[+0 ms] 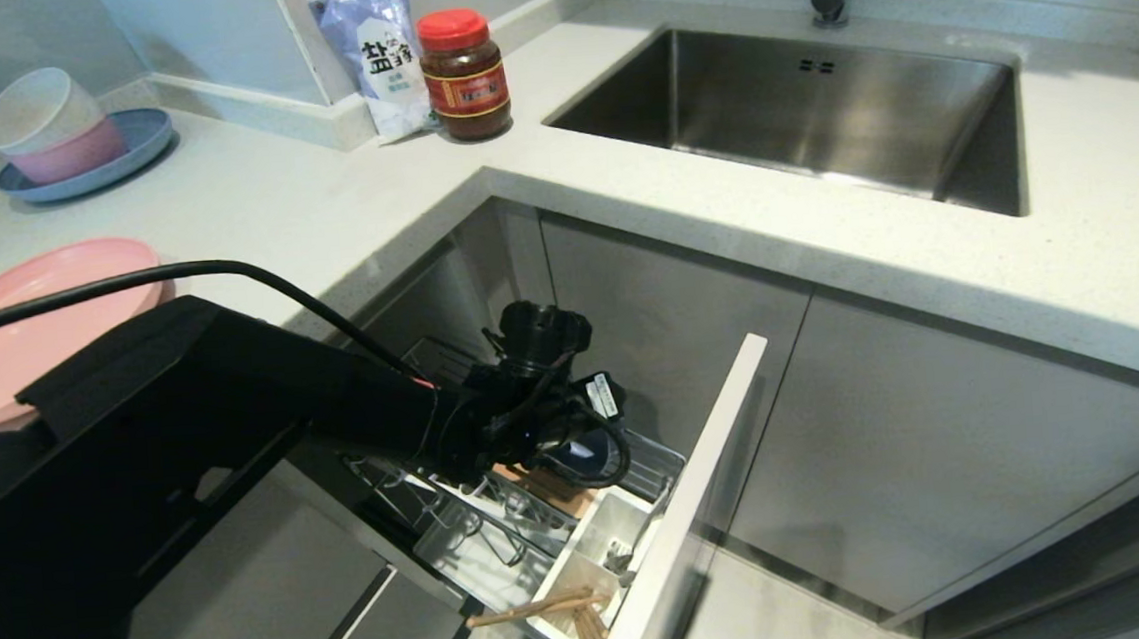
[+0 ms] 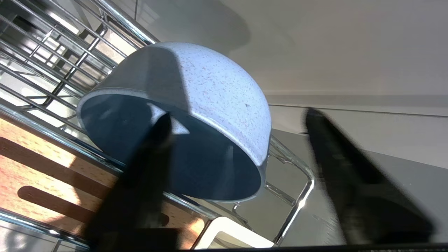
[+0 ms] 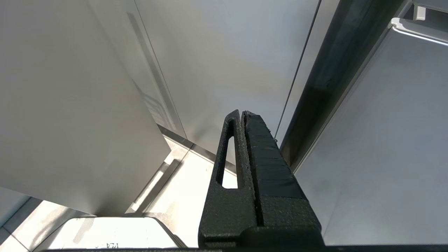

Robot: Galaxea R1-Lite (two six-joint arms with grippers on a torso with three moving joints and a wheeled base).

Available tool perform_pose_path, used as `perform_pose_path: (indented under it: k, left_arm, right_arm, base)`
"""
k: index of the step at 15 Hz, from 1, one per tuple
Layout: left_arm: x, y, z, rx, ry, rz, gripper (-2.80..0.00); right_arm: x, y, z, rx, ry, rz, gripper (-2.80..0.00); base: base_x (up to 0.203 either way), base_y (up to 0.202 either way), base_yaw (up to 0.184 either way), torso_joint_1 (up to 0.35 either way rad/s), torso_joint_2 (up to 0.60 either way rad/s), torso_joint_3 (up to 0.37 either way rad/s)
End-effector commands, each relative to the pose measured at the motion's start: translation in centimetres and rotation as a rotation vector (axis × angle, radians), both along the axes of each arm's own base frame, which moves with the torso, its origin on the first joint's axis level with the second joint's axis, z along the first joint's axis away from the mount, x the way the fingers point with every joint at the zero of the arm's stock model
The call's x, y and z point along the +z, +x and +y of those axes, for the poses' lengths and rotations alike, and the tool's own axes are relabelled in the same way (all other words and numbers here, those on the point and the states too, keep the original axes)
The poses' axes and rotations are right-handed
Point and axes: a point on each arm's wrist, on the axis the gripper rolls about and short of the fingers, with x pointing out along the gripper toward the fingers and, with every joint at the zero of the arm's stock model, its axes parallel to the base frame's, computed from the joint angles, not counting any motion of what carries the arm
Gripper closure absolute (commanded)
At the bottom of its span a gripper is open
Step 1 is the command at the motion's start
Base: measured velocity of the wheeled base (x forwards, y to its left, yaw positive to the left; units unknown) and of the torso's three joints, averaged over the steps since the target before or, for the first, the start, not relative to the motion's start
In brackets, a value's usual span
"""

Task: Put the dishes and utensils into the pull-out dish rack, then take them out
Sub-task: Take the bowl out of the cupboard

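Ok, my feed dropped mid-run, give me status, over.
Left gripper open, astride blue-grey bowl rim in dish rack, one finger inside. Right gripper shut, parked by cabinets. Chopsticks in cutlery cup; pink plate on counter. Nothing blocking.

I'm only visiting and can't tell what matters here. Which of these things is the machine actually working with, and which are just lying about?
Part of the job:
- blue-grey bowl, tipped in the rack, left gripper around it
- pull-out dish rack
- chopsticks in the rack
- pink plate and stacked bowls on the counter

Just lying about:
- sauce jar
- salt bag
- sink
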Motion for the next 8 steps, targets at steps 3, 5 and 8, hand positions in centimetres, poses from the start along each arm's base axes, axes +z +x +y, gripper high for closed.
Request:
perform_pose_path:
  k: [3,5,8]
  left_arm:
    - [0.06,0.15,0.22,0.013,-0.004,-0.001,0.00]
    - [0.08,-0.11,-0.08,0.003,-0.003,0.000,0.00]
    - [0.10,-0.22,-0.17,0.000,-0.003,0.000,0.00]
  right_arm:
    - [-0.05,-0.01,0.00,0.001,0.000,-0.002,0.00]
    - [-0.05,-0.02,0.00,0.000,0.000,-0.003,0.00]
    - [-0.04,-0.02,0.00,0.000,0.000,-0.003,0.00]
  base:
    - [0.000,0.000,0.000,0.000,0.00,0.000]
    - [0.000,0.000,0.000,0.000,0.00,0.000]
    - [0.000,0.000,0.000,0.000,0.00,0.000]
